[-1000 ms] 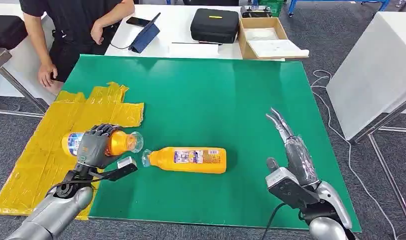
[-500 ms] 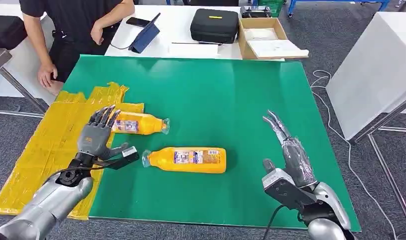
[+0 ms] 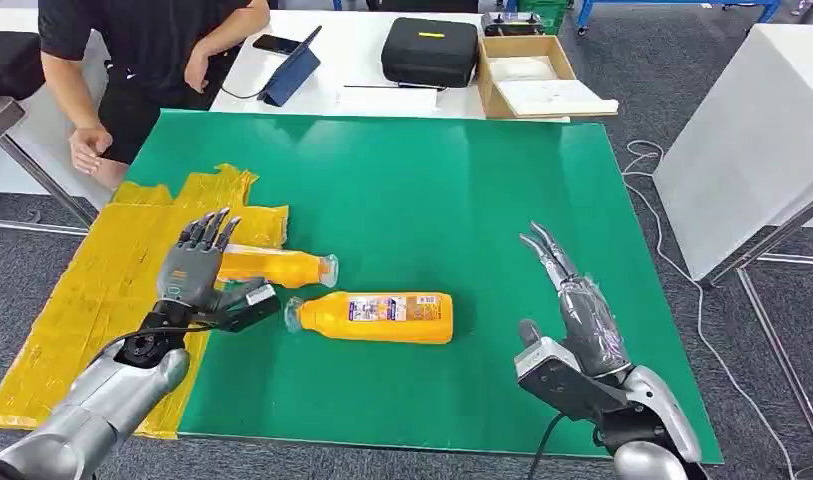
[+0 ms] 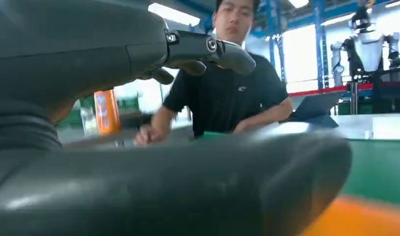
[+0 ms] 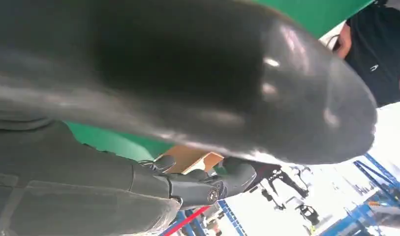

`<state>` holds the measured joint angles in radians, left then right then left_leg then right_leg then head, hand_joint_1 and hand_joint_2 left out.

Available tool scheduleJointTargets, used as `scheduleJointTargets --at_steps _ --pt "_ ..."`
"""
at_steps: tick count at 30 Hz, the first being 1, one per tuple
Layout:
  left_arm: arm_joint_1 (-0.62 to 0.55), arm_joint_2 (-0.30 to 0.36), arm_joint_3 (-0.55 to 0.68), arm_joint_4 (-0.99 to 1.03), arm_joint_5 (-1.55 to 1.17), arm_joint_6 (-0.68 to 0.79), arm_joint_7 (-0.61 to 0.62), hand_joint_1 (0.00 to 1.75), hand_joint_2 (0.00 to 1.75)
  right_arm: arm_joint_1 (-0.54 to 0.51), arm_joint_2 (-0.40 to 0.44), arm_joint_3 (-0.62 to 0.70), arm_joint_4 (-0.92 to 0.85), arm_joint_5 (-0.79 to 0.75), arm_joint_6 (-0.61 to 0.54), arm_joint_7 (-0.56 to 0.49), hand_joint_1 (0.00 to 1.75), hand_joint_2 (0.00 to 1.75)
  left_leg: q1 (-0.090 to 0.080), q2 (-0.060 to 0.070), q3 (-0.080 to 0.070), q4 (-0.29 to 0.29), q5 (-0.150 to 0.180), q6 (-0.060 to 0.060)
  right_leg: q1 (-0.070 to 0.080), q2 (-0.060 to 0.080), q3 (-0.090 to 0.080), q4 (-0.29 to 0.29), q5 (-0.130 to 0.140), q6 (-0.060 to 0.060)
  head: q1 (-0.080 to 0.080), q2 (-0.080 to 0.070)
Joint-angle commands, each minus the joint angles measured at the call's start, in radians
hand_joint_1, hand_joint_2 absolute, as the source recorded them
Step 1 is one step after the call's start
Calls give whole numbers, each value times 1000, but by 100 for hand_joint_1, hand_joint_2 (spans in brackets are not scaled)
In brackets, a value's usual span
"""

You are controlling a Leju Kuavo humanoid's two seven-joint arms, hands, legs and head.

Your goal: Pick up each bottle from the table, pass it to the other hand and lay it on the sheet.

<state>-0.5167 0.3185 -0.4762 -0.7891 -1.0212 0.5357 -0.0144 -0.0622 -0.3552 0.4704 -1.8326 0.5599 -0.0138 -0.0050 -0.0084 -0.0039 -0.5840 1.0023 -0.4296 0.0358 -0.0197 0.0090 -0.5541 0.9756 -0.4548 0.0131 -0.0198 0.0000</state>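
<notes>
- The right hand (image 3: 572,300) hangs over the near right part of the green counter (image 3: 462,190), fingers stretched forward and apart, grasping nothing
- The left hand (image 3: 192,270) is raised at the near left, fingers spread upward, released, with its thumb pointing toward the bottles
- One orange bottle (image 3: 377,318) lies on its side on the bare green surface near the middle, cap end pointing toward the left hand, well apart from the right hand
- A second orange bottle (image 3: 277,266) lies on its side just beyond the left hand, its base end on the edge of the yellow sheet (image 3: 92,290) and its cap end over the green
- Farther back, a person (image 3: 142,60) in a black top sits at the far left corner
- On the white table (image 3: 352,60) behind sit a black case (image 3: 429,50) and an open cardboard box (image 3: 537,75)
</notes>
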Motion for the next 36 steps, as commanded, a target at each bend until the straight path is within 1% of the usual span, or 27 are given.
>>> scheduleJointTargets --at_steps 1,2,4,6,7,8,9,10,11,12,14,15,17,18,20,24,27,28,30,32,36 --pt "179 -85 291 -511 742 -227 -165 0 0 18 21 -23 49 53 28 36 0 175 1 -1 0 0 0 -2 1 -2 1 -1 0 -1 0 0" --pt "205 -93 347 -568 958 -281 -175 0 0 1 12 -8 79 58 43 48 0 175 1 -1 0 0 -1 -2 1 -2 2 -1 0 -1 0 0" --pt "255 -38 391 -666 1311 -400 -197 0 0 -36 4 33 149 78 79 67 0 175 1 2 0 1 -1 -2 1 1 1 -1 0 -1 0 0" --pt "308 40 405 -758 1423 -404 -249 0 0 -41 21 61 185 131 102 109 0 175 1 7 1 0 -2 -2 2 5 1 -2 1 -1 0 0" --pt "318 48 411 -774 1430 -403 -248 0 0 -40 24 67 188 134 102 112 0 175 2 9 2 0 -2 -3 2 7 1 -2 1 -2 0 0" --pt "318 48 411 -774 1430 -403 -248 0 0 -40 24 67 188 134 102 112 0 175 1 8 0 0 -1 -2 2 6 0 -1 1 -2 0 0" --pt "318 48 411 -774 1430 -403 -248 0 0 -40 24 67 188 134 102 112 0 175 2 10 1 -1 -2 -4 2 8 2 -2 1 -3 0 0" --pt "318 46 408 -774 1429 -403 -248 0 0 -38 24 68 184 136 101 113 0 175 2 7 0 0 -1 -2 2 4 1 -1 1 -2 0 0" --pt "317 45 403 -774 1436 -398 -258 0 0 -33 22 66 177 143 107 129 0 175 2 7 2 -1 -2 -4 2 4 2 -2 0 -3 0 0" --pt "340 55 407 -803 1446 -403 -278 0 0 -20 30 65 172 163 122 151 0 175 1 4 0 -1 -1 -2 1 2 1 -1 0 -1 0 0" --pt "375 59 421 -848 1445 -400 -289 0 0 -13 36 75 178 203 142 177 0 175 2 1 3 -2 -1 -5 2 -1 4 -3 0 -3 0 0" --pt "383 59 424 -861 1444 -400 -289 0 0 -19 41 84 188 218 153 185 0 175 2 1 2 -1 -1 -4 2 -1 2 -3 0 -2 0 0" --pt "386 58 424 -865 1442 -396 -287 0 0 -45 49 104 226 245 183 197 0 175 2 3 1 -1 -1 -3 2 0 2 -2 1 -2 0 0" --pt "383 61 420 -859 1426 -388 -293 0 0 -75 58 120 270 257 195 200 0 175 2 3 2 -2 -1 -3 2 1 2 -2 1 -2 0 0" --pt "381 58 416 -852 1434 -392 -290 0 0 -110 56 142 318 261 198 200 0 175 2 4 3 -2 -1 -4 2 1 4 -3 1 -2 0 0" --pt "378 28 410 -860 1400 -369 -306 0 0 -206 69 196 431 273 193 184 0 175 2 4 3 -3 1 -5 2 1 4 -4 3 -3 0 0" --pt "377 17 410 -873 1384 -352 -304 0 0 -268 116 224 469 276 205 190 0 175 1 5 1 -2 0 -3 2 2 1 -2 3 -2 0 0" --pt "377 17 412 -875 1385 -350 -303 0 0 -286 132 239 484 283 210 196 0 175 1 3 0 -1 1 -1 1 0 1 -1 2 -1 0 0" --pt "375 13 414 -877 1382 -346 -302 0 0 -319 175 266 521 298 228 213 0 175 1 4 2 -2 1 -3 1 1 2 -2 2 -2 0 0" --pt "380 14 409 -881 1373 -345 -302 0 0 -336 208 282 546 311 229 227 0 175 1 5 2 -2 1 -3 2 2 2 -2 3 -3 0 0" --pt "391 14 403 -887 1369 -343 -303 0 0 -352 258 300 596 313 220 242 0 175 1 3 1 -2 2 -2 1 0 2 -2 3 -4 0 0"
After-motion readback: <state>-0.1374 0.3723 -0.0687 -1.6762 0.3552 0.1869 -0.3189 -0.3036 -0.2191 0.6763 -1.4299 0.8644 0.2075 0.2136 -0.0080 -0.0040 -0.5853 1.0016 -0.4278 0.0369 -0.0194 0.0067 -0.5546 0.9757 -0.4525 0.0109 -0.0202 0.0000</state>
